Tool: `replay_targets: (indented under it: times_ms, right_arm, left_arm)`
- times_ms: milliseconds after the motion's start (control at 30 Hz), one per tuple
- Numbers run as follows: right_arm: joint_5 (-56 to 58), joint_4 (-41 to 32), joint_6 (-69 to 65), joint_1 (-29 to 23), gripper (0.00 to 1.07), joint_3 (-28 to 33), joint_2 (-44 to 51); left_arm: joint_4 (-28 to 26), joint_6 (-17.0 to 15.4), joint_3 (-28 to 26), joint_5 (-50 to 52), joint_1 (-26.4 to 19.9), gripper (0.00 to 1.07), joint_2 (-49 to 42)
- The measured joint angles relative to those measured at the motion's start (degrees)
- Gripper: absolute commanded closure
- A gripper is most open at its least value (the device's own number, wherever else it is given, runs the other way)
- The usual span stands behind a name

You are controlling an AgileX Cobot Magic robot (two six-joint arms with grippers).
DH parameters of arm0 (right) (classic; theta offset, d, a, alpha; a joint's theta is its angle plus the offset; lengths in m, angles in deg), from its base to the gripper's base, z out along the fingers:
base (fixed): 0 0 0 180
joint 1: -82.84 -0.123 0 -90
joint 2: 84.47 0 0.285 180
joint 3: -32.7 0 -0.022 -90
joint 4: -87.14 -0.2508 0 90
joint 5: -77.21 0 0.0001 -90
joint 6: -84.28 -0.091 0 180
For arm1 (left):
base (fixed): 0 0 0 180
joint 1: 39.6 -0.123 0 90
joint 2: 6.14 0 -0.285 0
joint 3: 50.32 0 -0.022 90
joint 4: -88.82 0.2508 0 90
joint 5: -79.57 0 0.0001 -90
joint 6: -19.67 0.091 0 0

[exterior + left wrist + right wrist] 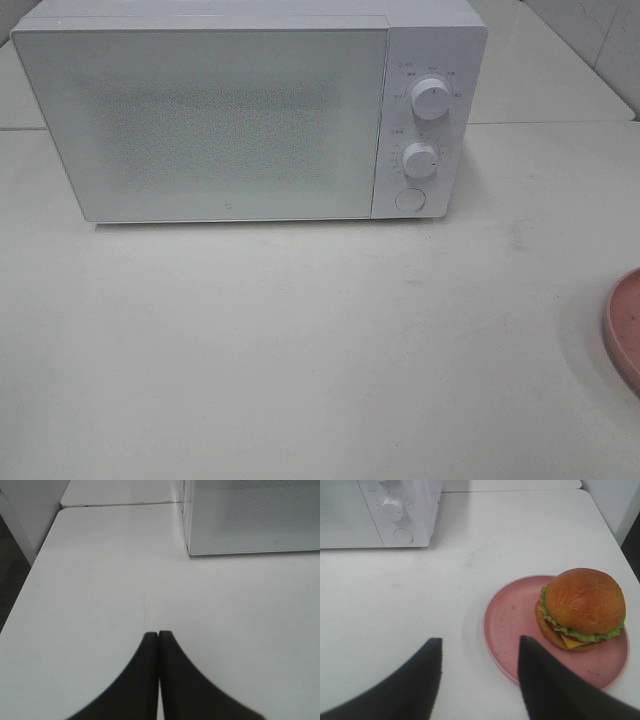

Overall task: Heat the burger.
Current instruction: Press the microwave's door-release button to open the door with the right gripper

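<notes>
Two grippers seen, each only through its own wrist camera. Left gripper: dark jaws pressed flat together with nothing between them, over bare white worktop, out in front of the microwave near the door-side corner. Right gripper: jaws parted to a middling gap, empty, over the worktop well in front of the microwave's knob end.

Burger untouched, upright on a round pink plate, well apart from the microwave, out in front of it and past its knob end. Seated on the half of the plate farther from the microwave; glossy brown bun on top, green lettuce and a yellow slice showing below. Just beside the right gripper, whose one finger overlaps the plate's rim in the wrist view.

Microwave door shut, two white knobs and a round button on its panel. In the high view only a sliver of plate, no burger.
</notes>
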Motion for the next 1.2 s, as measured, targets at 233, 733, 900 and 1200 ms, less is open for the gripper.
replay_targets:
  times_ms: [233, 733, 900, 1200]
  right_arm:
    - [0.00, 0.00, 0.00, 0.00, 0.02, 0.00, 0.00]
    - [-8.31, 0.11, 0.00, 0.00, 0.07, -2.12, -12.32]
    - [-12.66, 0.11, 0.00, 0.00, 0.08, -2.12, -17.65]
    - [-20.74, 0.11, 0.00, 0.00, 0.12, -2.12, -27.22]
  left_arm:
    - [0.00, 0.00, 0.00, 0.00, 0.00, 1.06, 0.00]
    - [0.00, 0.00, 0.00, 0.00, 0.00, 1.06, 0.00]
    - [0.00, 0.00, 0.00, 0.00, 0.00, 1.06, 0.00]
    - [0.00, 0.00, 0.00, 0.00, 0.00, 1.06, 0.00]
